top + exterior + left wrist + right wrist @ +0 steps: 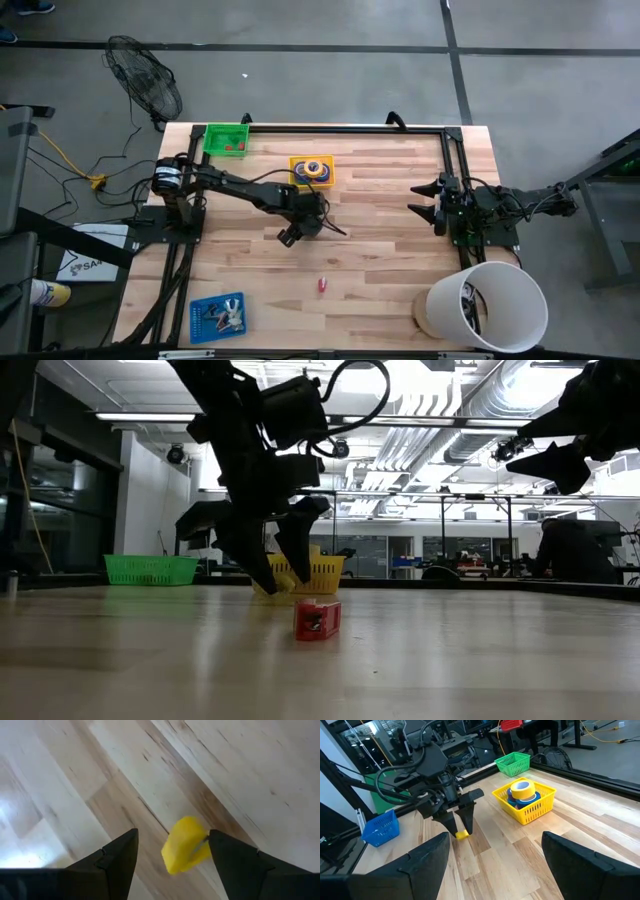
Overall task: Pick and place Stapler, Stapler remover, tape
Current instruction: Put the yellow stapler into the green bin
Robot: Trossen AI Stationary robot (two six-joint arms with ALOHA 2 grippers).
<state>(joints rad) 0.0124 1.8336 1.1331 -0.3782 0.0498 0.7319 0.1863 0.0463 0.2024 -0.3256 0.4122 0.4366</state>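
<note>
At mid-table, the left hand (290,234) straddles, fingers spread, a small yellow piece (186,845).

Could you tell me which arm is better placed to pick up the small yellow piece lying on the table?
Left, most likely. The left gripper is open with its fingers either side of the yellow piece on the table. The right gripper waits open near the table's right edge, far off.

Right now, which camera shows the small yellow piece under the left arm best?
The left wrist view: the yellow piece sits between the open left end effector fingers. Right wrist shows it small, low view partly hidden, high view not at all.
</note>
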